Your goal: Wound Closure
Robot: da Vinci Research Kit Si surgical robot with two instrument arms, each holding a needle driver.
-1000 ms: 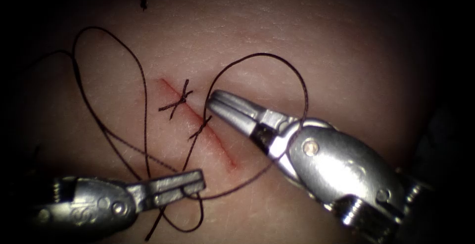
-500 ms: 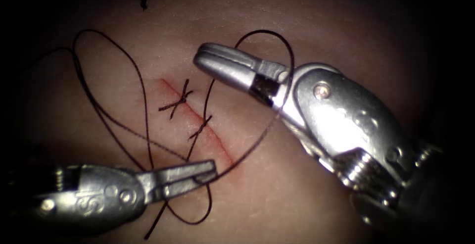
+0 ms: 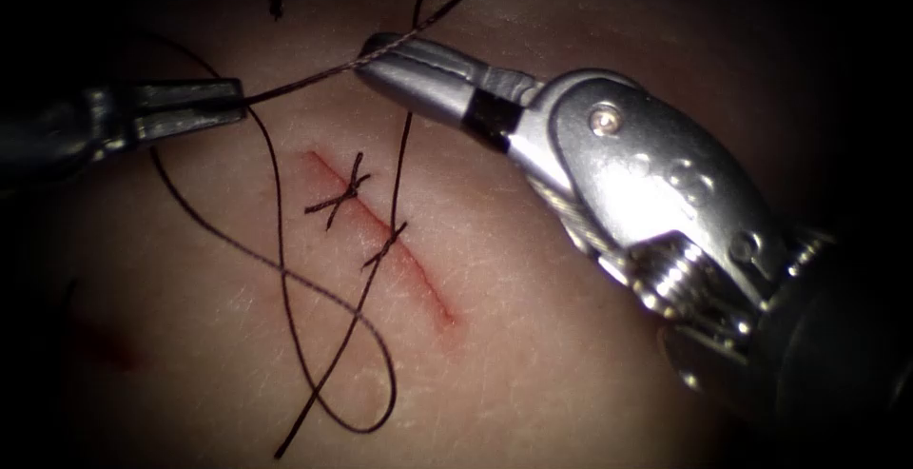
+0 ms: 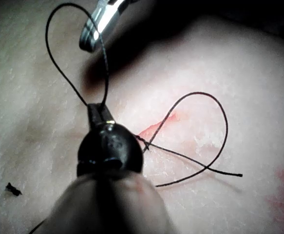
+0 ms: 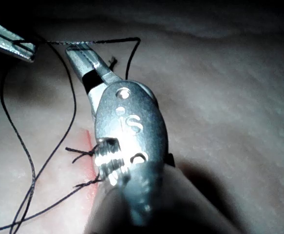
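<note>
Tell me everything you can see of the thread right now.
The thread is thin, dark and looks braided. A taut stretch runs from the left gripper to the right gripper, only the left one shut on it. One strand drops from the right gripper to a stitch crossing the cut. Slack loops cross one another on the tissue left of the cut, with a free end lying below them.

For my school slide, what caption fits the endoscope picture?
Left tool grips the thread looped over the right tool above the stitched cut in the tissue.
</note>
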